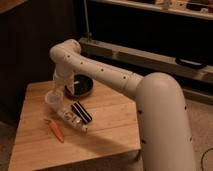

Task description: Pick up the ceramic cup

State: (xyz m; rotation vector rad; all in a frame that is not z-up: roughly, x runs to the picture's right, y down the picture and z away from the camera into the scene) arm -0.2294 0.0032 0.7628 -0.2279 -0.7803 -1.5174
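Note:
The ceramic cup is small, pale and handleless, and stands upright on the left part of the wooden table. My white arm reaches in from the lower right, bends at an elbow and points down. The gripper hangs between the cup and the black bowl. I cannot tell whether it touches the cup.
A white tube-like bottle lies in front of the cup, with a black ribbed object beside it. An orange carrot-like item lies near the table's front left. Dark shelving stands behind the table.

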